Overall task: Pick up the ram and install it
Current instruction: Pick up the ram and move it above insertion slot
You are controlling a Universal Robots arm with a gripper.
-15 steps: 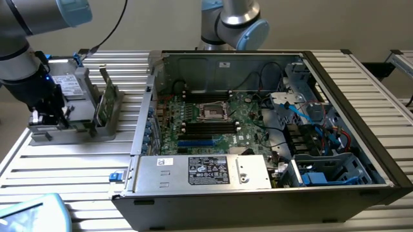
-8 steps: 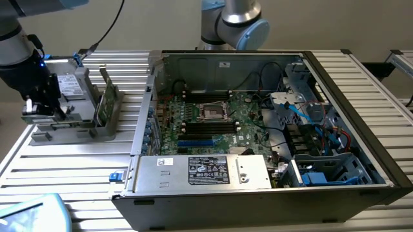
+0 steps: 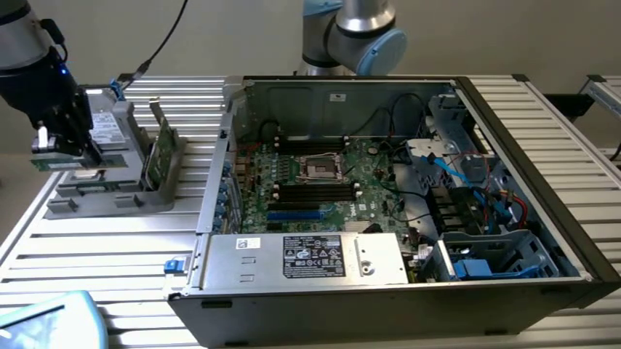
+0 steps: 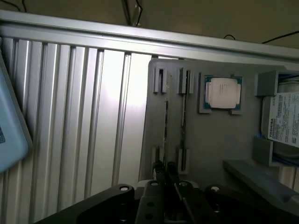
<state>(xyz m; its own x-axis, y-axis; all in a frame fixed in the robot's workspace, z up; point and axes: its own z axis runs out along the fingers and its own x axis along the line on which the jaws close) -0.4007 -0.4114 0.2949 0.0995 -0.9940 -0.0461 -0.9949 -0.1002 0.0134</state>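
Observation:
In the exterior view my gripper (image 3: pixel 73 153) hangs at the far left over the grey parts holder (image 3: pixel 107 190), shut on the ram (image 3: pixel 58 165). The ram is a long thin green stick with a pale label, held level just above the holder. In the wrist view the fingers (image 4: pixel 159 169) pinch the ram's thin edge (image 4: pixel 165 130), which runs over one of the holder's two narrow slots (image 4: pixel 183 116). The open computer case (image 3: pixel 543 182) lies to the exterior view's right, with the motherboard's dark memory slots (image 3: pixel 313 193) next to the processor socket (image 3: pixel 321 167).
A broader green card (image 3: pixel 160 149) stands upright in the holder. A square silver processor chip (image 4: pixel 223 92) and a labelled drive (image 4: pixel 285 123) rest on it. A silver power supply (image 3: pixel 310 256) fills the case's near side. A pale blue object (image 3: pixel 43 320) lies at the table's front corner.

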